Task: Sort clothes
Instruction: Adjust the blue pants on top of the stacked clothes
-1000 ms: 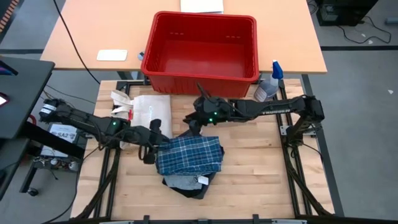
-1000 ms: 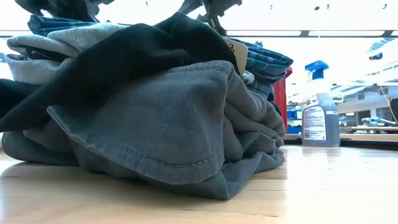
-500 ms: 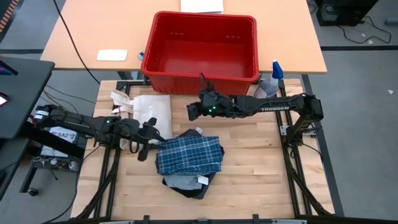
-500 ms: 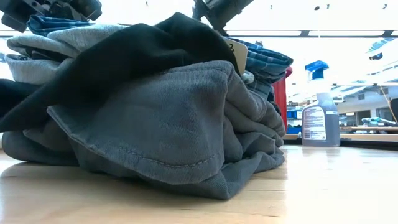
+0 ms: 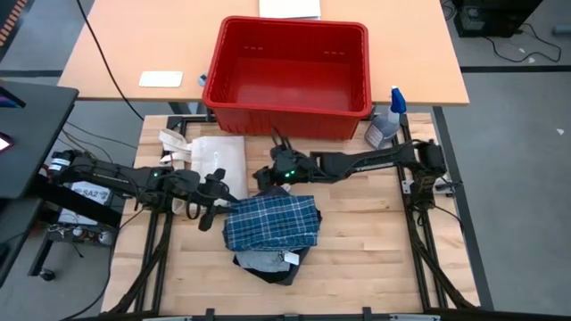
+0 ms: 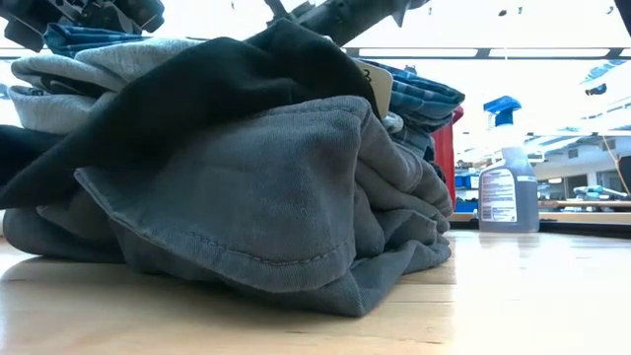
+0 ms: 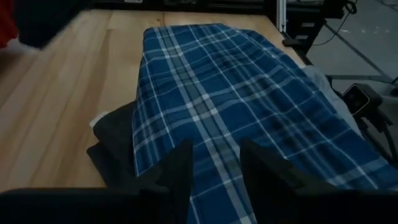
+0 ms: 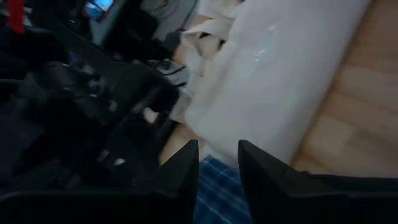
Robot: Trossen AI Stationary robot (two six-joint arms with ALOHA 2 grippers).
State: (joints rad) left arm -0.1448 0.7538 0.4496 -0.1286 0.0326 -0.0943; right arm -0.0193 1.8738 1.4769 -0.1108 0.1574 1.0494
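Grey shorts: crumpled charcoal-grey shorts [image 6: 286, 207] lie at the bottom of the pile, at six o'clock on the wooden table [image 5: 357, 259].
Plaid piece: blue-and-white plaid cloth [image 5: 272, 220] lies on top.
Left gripper [image 5: 217, 203]: at the plaid's nine o'clock edge, jaws closed on it.
Right gripper [image 5: 261, 179]: at its twelve o'clock, jaws apart, empty.
Tote: cream-white cloth bag [image 5: 214, 160], ten o'clock.
Bin: red plastic crate [image 5: 287, 105], farthest.

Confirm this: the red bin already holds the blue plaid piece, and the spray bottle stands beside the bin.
Not quite. The high view shows the red bin with nothing in it; the blue plaid piece lies on top of the clothes pile on the wooden table, between the two grippers. The spray bottle does stand beside the bin.
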